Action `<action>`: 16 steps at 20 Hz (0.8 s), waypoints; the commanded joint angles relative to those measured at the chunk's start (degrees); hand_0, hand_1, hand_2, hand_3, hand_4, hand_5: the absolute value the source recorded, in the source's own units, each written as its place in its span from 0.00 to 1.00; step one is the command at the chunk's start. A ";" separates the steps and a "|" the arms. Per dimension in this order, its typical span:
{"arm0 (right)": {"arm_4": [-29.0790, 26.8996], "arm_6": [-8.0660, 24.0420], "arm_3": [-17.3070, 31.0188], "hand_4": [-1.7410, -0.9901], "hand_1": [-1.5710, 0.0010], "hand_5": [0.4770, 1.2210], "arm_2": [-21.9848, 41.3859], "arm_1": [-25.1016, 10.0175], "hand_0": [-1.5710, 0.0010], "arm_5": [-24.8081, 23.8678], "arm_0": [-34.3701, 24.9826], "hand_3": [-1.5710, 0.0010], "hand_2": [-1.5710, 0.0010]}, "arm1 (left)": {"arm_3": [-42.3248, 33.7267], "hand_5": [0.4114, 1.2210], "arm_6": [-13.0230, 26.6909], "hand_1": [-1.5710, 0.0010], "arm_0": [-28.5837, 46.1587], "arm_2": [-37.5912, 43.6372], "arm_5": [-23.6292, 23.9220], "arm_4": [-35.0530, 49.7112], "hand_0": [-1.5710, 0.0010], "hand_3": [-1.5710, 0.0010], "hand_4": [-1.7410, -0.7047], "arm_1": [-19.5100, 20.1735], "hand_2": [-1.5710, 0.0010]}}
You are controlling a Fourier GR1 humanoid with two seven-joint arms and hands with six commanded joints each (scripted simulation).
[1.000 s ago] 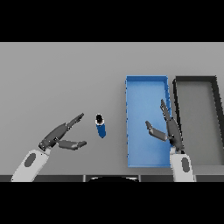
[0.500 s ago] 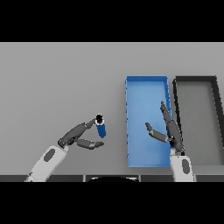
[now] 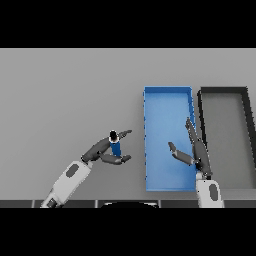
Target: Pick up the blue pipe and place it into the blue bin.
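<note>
The blue pipe (image 3: 115,146), short and upright with a dark top, stands on the grey table left of the blue bin (image 3: 167,93). My left hand (image 3: 102,150) has its fingers stretched behind the pipe and its thumb in front of it, so the pipe sits between them; the fingers look straight and not curled round it. My right hand (image 3: 194,153) hovers open over the right side of the blue bin, fingers pointing up and thumb out to the left.
A dark grey bin (image 3: 223,91) sits right beside the blue bin, at the table's right. Bare grey table (image 3: 65,95) stretches to the left and back.
My left hand has moved right, from well left of the pipe to enclosing it between fingers and thumb. The right hand has stayed put.
</note>
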 commanded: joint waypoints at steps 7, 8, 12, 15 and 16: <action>0.23 0.64 0.92 0.64 1.00 0.18 -0.04 -0.25 1.00 0.13 -1.25 1.00 1.00 | 1.15 0.80 -2.08 0.26 0.94 1.36 1.69 2.70 0.29 0.26 0.16 -3.98 0.23; 0.07 1.63 0.76 0.64 1.00 0.18 -0.06 -0.06 1.00 -0.07 -1.82 1.00 1.00 | 1.15 0.84 -3.41 0.20 0.97 0.45 2.71 1.45 0.24 0.23 0.13 -4.16 0.18; 0.31 0.21 1.39 0.65 1.00 0.19 0.04 -0.61 1.00 0.63 -1.37 1.00 1.00 | -1.08 0.93 -5.55 0.08 1.96 -0.82 5.03 -0.18 0.10 0.13 0.06 -4.05 0.07; 0.39 0.95 1.30 0.66 1.00 0.20 -0.17 -0.70 1.00 0.31 -1.93 1.00 1.00 | -4.85 0.97 -6.24 0.04 1.15 -0.79 4.72 1.09 0.05 0.10 0.03 -4.07 0.04; 0.26 0.78 0.72 0.66 1.00 0.20 -0.15 -0.77 1.00 0.39 -1.25 1.00 1.00 | -6.54 0.97 -5.70 0.03 1.06 -1.05 4.54 1.31 0.04 0.09 0.03 -3.65 0.03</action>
